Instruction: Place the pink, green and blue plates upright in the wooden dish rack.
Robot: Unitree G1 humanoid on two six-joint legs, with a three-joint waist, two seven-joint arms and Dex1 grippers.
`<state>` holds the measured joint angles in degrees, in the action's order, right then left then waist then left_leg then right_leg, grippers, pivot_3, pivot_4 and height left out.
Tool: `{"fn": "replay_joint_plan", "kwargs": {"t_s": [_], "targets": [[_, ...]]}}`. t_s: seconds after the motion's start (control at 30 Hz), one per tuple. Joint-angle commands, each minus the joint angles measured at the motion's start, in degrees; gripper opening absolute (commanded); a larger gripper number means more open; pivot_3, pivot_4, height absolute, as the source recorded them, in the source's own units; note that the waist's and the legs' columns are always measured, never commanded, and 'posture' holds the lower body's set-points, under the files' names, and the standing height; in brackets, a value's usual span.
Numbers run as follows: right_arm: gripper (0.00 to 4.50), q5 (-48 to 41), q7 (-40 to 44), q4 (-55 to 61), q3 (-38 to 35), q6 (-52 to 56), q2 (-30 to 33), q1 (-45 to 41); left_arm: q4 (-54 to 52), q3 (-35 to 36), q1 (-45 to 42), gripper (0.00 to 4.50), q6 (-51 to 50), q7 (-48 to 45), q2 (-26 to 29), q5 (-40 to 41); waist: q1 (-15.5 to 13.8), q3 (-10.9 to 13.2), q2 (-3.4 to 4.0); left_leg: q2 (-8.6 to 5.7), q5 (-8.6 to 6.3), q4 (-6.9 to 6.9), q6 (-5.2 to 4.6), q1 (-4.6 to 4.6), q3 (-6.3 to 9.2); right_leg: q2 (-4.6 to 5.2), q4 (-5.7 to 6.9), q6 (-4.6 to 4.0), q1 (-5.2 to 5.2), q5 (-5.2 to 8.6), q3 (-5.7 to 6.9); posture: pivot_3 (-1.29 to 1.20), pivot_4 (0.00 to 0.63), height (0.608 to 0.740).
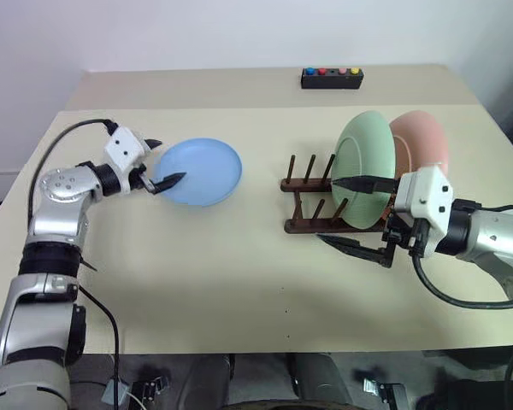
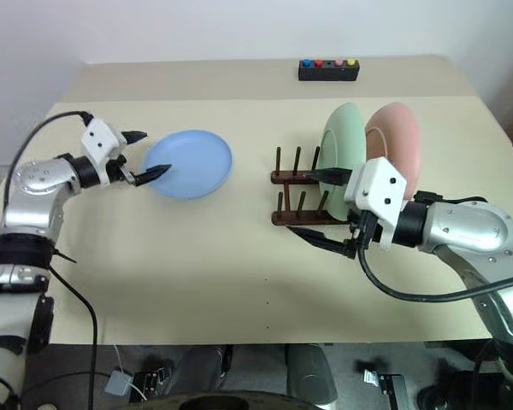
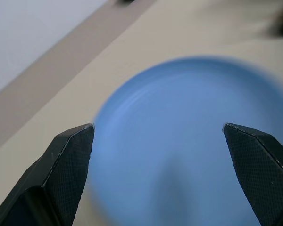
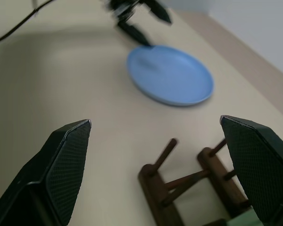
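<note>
Two round matte plates, green [image 1: 365, 166] and pink [image 1: 425, 141], stood in the wooden peg rack [image 1: 312, 201]; the blue plate [image 1: 201, 171] lay flat on the table [image 1: 239, 282]; both pincers, left [image 1: 160, 162] and right [image 1: 352, 213], gaped open, empty.

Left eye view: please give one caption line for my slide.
Green plate and pink plate upright in the wooden rack; blue plate flat on the table.
</note>
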<state>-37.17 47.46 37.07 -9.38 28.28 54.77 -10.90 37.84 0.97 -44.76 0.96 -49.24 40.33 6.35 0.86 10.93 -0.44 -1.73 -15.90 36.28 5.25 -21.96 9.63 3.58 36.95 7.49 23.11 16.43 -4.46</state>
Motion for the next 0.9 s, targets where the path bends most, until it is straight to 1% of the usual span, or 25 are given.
{"fn": "replay_joint_plan", "kwargs": {"t_s": [0.03, 0.07, 0.13, 0.23, 0.37, 0.43, 0.5, 0.67, 0.9], "targets": [[4.50, 0.31, 0.37, 2.59, -1.29, -1.51, -0.62, -0.15, 3.47, 2.20, -6.11, 4.46, -7.71, 8.65, -0.85, -1.44, -0.01, 0.06, -0.11, -0.01, 0.00, 0.04, 0.00, -0.03, 0.00, 0.01, 0.02, 0.00, 0.01, 0.00, 0.00, 0.00, 0.150, 0.740], [4.50, 0.26, 0.54, 2.83, -1.55, -1.62, -0.65, -0.02, 4.17, 2.37, -7.50, 4.46, -11.20, 10.39, -1.33, -1.43, 0.02, 0.08, -0.14, -0.01, 0.00, 0.08, 0.00, -0.07, 0.03, 0.00, 0.04, 0.01, 0.04, 0.00, 0.02, 0.00, 0.150, 0.740], [4.50, 0.08, 0.80, 3.15, -2.00, -1.69, -0.62, 0.10, 3.70, 0.38, -8.58, 4.46, -17.34, 12.16, -1.39, -3.55, 0.15, 0.09, -0.17, -0.02, 0.00, 0.10, 0.00, -0.15, 0.04, 0.00, 0.06, 0.01, 0.11, 0.00, 0.03, 0.00, 0.150, 0.740], [4.50, -0.48, 1.12, 3.07, -2.70, -1.82, -0.66, -0.50, 2.64, -4.17, -9.32, 4.46, -25.81, 15.36, -1.44, -9.17, 0.52, 0.10, -0.18, -0.02, 0.00, 0.07, 0.00, -0.17, 0.02, 0.01, 0.09, 0.01, 0.19, 0.00, 0.02, 0.00, 0.150, 0.740], [4.50, -0.25, 1.39, 2.79, -2.32, -2.14, -0.86, -1.17, 5.45, -4.35, -14.00, 4.46, -39.78, 17.88, -3.63, -9.53, 0.35, 0.20, -0.35, -0.01, 0.04, 0.11, 0.04, -0.25, 0.06, -0.03, 0.20, 0.00, 0.28, 0.00, 0.05, 0.00, 0.150, 0.740], [4.50, -0.13, 1.54, 2.61, -2.12, -2.28, -0.99, -1.35, 5.88, -5.36, -15.50, 4.46, -43.76, 16.99, -4.42, -9.80, 0.33, 0.22, -0.39, -0.02, 0.04, 0.23, 0.05, -0.32, 0.10, -0.03, 0.23, 0.00, 0.28, -0.01, 0.10, 0.00, 0.150, 0.740], [4.50, 0.07, 1.72, 2.33, -1.87, -2.43, -1.22, -1.60, 6.26, -3.99, -16.99, 4.46, -47.91, 16.42, -5.96, -7.91, 0.30, 0.22, -0.39, -0.04, 0.04, 0.31, 0.05, -0.36, 0.10, 0.00, 0.23, 0.01, 0.28, -0.01, 0.11, 0.00, 0.150, 0.740], [4.50, 0.88, 2.01, 1.74, -1.42, -2.83, -1.83, -1.97, 7.02, -3.69, -18.72, 4.46, -53.39, 16.86, -8.42, -7.02, 0.17, 0.22, -0.39, -0.05, 0.04, 0.35, 0.06, -0.37, 0.12, 0.01, 0.25, 0.01, 0.27, -0.01, 0.13, 0.00, 0.150, 0.740], [4.50, -0.34, 2.90, 2.23, -2.28, -2.31, -2.06, -1.94, 11.74, -2.14, -20.01, 4.46, -54.11, 21.95, -9.51, -7.15, 0.30, 0.22, -0.39, -0.05, 0.04, 0.54, 0.06, -0.37, 0.12, 0.01, 0.38, 0.02, 0.27, -0.02, 0.12, 0.00, 0.150, 0.740]]}}
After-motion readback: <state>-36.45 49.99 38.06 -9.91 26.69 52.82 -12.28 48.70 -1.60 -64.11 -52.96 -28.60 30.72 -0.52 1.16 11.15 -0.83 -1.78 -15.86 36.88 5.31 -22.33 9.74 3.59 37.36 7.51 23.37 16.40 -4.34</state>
